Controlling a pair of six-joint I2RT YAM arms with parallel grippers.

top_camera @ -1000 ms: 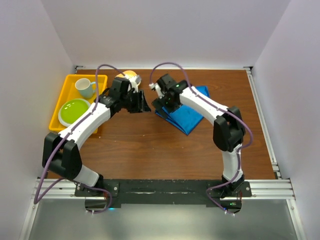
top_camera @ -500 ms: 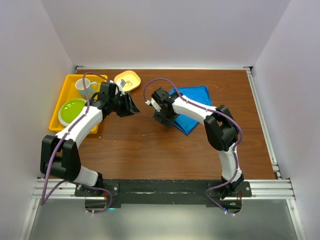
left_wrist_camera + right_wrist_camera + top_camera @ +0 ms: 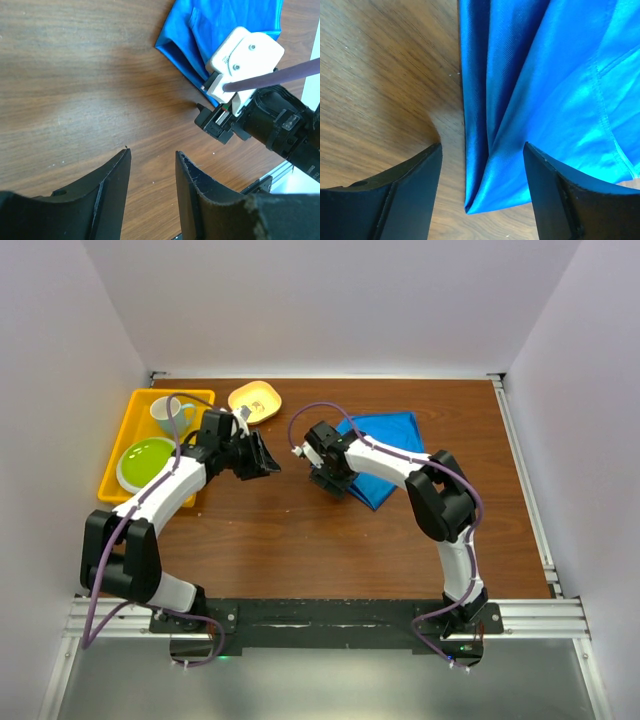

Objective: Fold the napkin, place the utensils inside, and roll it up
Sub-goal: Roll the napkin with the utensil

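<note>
Right gripper (image 3: 331, 480) lowered, napkin (image 3: 388, 432) edge now between its spread, empty jaws; left gripper (image 3: 263, 456) retreating, also spread, empty. Edge grab probably coming.

1. Top view: bright, even, diffuse light from above, the white walls (image 3: 330, 300) nearly washed out, everything crisp
2. Soft, faint shadows sit under both arms on the bench (image 3: 290, 530), with no hard edges
3. Left wrist view: pale glare sweeps the wood at upper left and the grain goes milky; the far right edge blows out to white
4. The left hand (image 3: 152, 155) is dark, close to the lens and slightly soft
5. Right wrist view: the napkin (image 3: 560, 100) gleams with satin highlights on the right, deep shade in its folds on the left
6. The right hand (image 3: 482, 147) reads near black; shadow pools on the wood beside it, and the grain blurs at upper left
</note>
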